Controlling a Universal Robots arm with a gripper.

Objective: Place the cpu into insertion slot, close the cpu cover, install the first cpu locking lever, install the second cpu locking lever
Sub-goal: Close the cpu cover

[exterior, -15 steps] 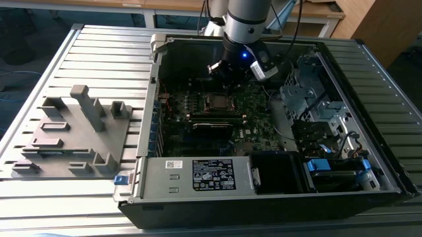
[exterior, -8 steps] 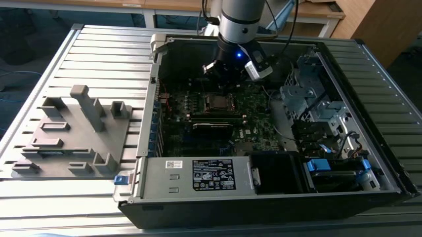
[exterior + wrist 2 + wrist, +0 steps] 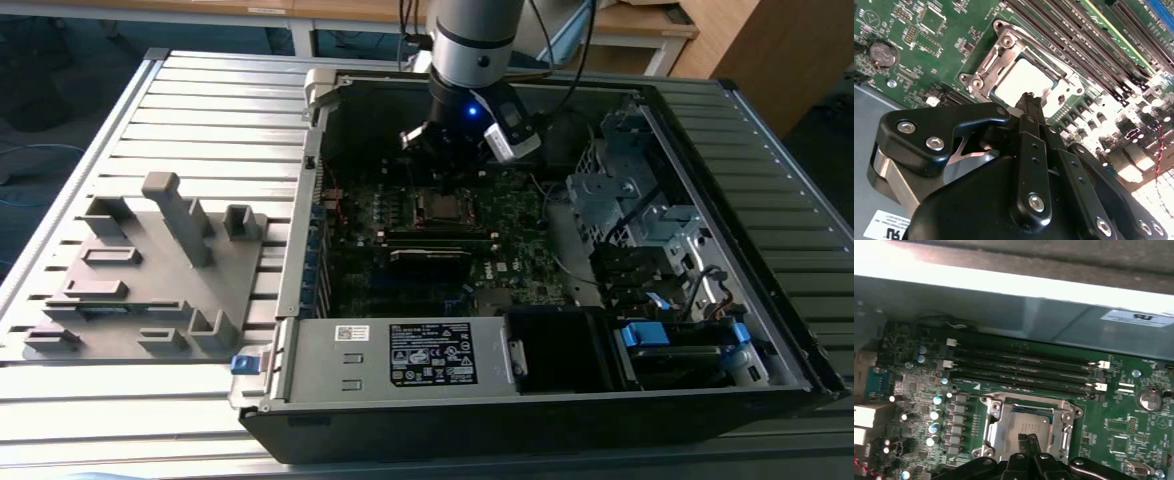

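The cpu (image 3: 1021,80) (image 3: 1026,421) lies in the insertion slot (image 3: 438,207), its silvery face showing through the window of the cpu cover (image 3: 985,65) (image 3: 993,427). The cover lies flat over the socket. My gripper (image 3: 1030,99) (image 3: 1028,441) (image 3: 447,172) hovers directly above the socket, close to the cpu face. Its two black fingertips are pressed together and shut, with nothing between them. The gripper body hides the near edge of the socket in both wrist views.
The motherboard sits inside an open computer case (image 3: 747,250). Memory slots (image 3: 1019,370) run beside the socket, and a coin battery (image 3: 1148,399) lies close by. A power supply box (image 3: 400,355) and drive bays (image 3: 627,200) flank the board. A grey fixture tray (image 3: 147,270) stands at the exterior view's left.
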